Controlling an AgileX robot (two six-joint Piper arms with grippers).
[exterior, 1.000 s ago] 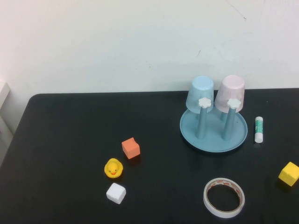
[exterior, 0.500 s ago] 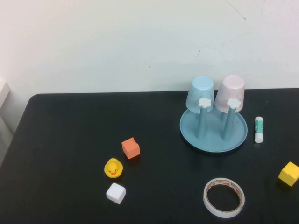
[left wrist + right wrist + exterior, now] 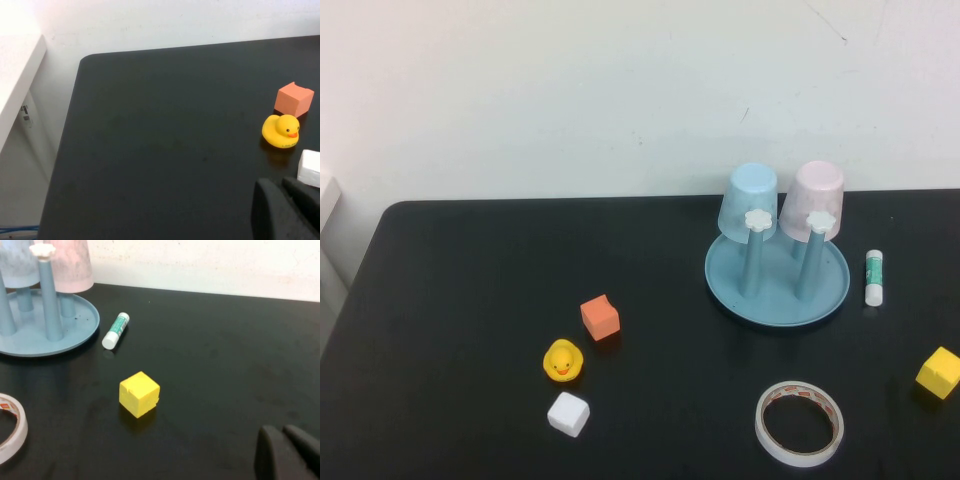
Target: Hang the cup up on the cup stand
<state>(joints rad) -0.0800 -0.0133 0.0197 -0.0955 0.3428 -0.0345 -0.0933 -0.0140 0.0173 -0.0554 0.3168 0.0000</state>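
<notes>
The pale pink cup (image 3: 815, 201) hangs upside down over a rear peg of the cup stand (image 3: 778, 290), a light blue round tray on the far right part of the black table (image 3: 470, 330), close to the white wall. Just to its left, a light blue cup (image 3: 750, 201) of the same shape sits inverted on a neighbouring peg, the two cups side by side and nearly touching. Two front pegs stand bare, each topped with a white flower-shaped cap (image 3: 757, 220). Right of the stand, apart from its rim, lies a glue stick (image 3: 875, 277) with a green label. A yellow cube (image 3: 939, 373) sits near the right edge of the high view, and a roll of tape (image 3: 800, 423) lies flat toward the near edge, in front of the stand. On the left half, an orange cube (image 3: 600, 317), a yellow rubber duck (image 3: 563, 361) and a white cube (image 3: 568, 414) form a loose cluster, none touching. Neither arm appears in the high view. The left gripper (image 3: 287, 210) shows only in its wrist view, its dark fingers pressed together and holding nothing, hovering near the white cube. The right gripper (image 3: 287, 452) likewise has its fingers together and empty, above bare table near the yellow cube.
</notes>
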